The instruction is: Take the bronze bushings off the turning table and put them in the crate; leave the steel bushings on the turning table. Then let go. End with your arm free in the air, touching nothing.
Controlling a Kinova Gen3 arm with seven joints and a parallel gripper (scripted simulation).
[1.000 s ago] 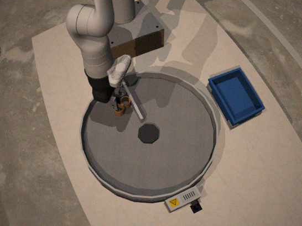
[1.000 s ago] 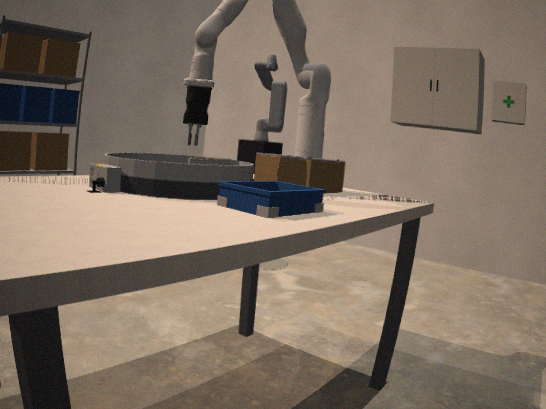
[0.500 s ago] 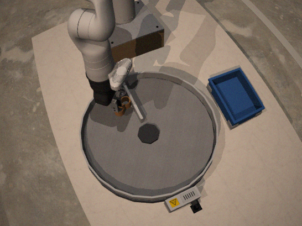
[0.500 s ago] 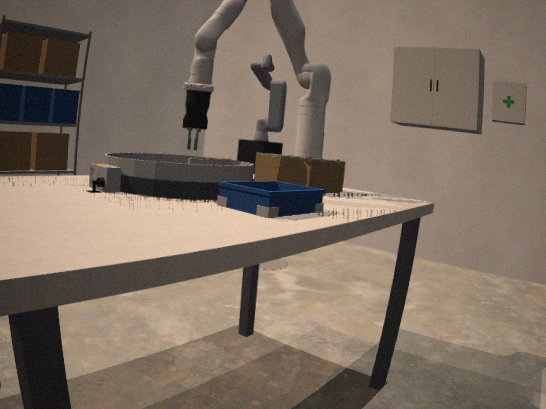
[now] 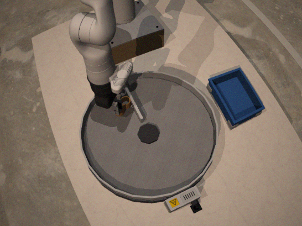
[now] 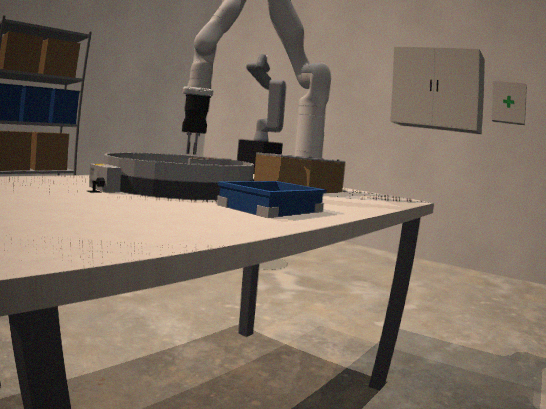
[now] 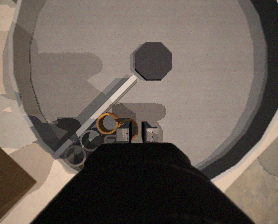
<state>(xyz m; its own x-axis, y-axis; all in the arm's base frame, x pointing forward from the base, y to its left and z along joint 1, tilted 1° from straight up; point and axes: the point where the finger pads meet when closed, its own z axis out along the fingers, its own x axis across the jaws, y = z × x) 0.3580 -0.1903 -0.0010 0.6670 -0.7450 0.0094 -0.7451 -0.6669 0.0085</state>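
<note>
My gripper [image 5: 118, 107] [image 6: 192, 152] [image 7: 136, 129] is partly open, pointing down over the turning table [image 5: 171, 161] [image 6: 170, 172] [image 7: 205, 75], with nothing seen between its fingers. One bronze bushing [image 5: 129, 104] [image 7: 98, 124] stands beside the fingers, with its ring plain. A second bronze bushing [image 5: 119, 115] [image 7: 136, 132] is below the fingertips, partly hidden by one finger. Steel bushings [image 7: 83, 140] lie in a row outward from them towards the rim, partly hidden by the gripper. The blue crate [image 5: 223, 106] [image 6: 245, 201] is empty inside in the top view.
A pale straight bar [image 5: 135, 105] [image 7: 100, 112] lies beside the bushings and runs from near the dark hub [image 5: 149, 133] [image 7: 153, 61] to the rim. The raised rim surrounds the table. A control box [image 5: 182, 199] [image 6: 107, 177] sits at its outside. The brown robot base [image 5: 138, 47] stands behind.
</note>
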